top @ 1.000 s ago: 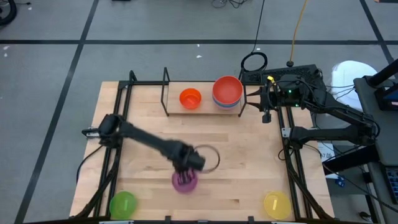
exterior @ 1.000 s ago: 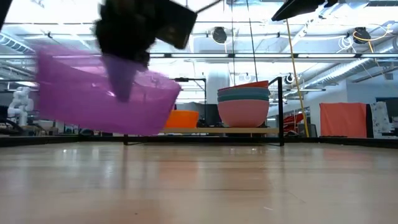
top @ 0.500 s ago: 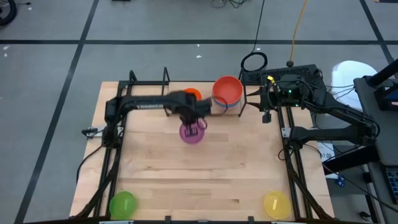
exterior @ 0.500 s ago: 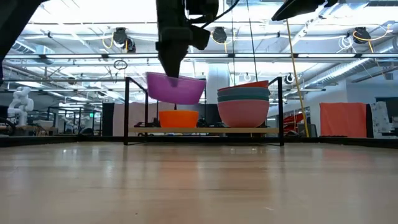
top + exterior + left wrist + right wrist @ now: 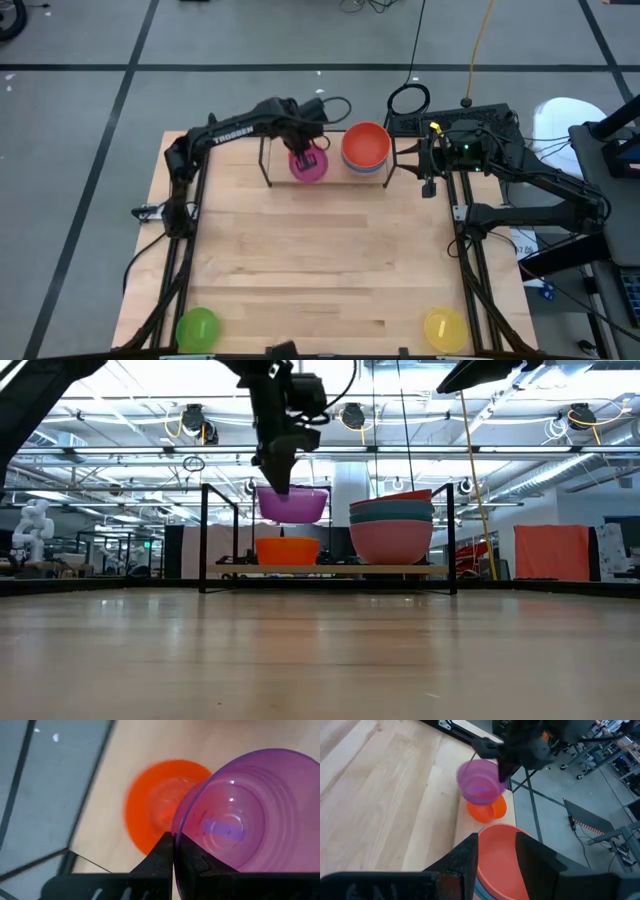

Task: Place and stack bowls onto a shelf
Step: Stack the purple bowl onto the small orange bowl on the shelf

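Left gripper (image 5: 302,152) jaws pinching purple bowl (image 5: 309,166), moved above orange bowl (image 5: 287,550)

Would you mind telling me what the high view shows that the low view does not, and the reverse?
Only the high view shows the green bowl and yellow bowl at the table's near corners.

Only the low view shows that the purple bowl hangs clear above the orange bowl, and that the stack runs red, blue, teal, pink from the top.

Both show the left gripper shut on the purple bowl's rim over the shelf, with the stack alongside.
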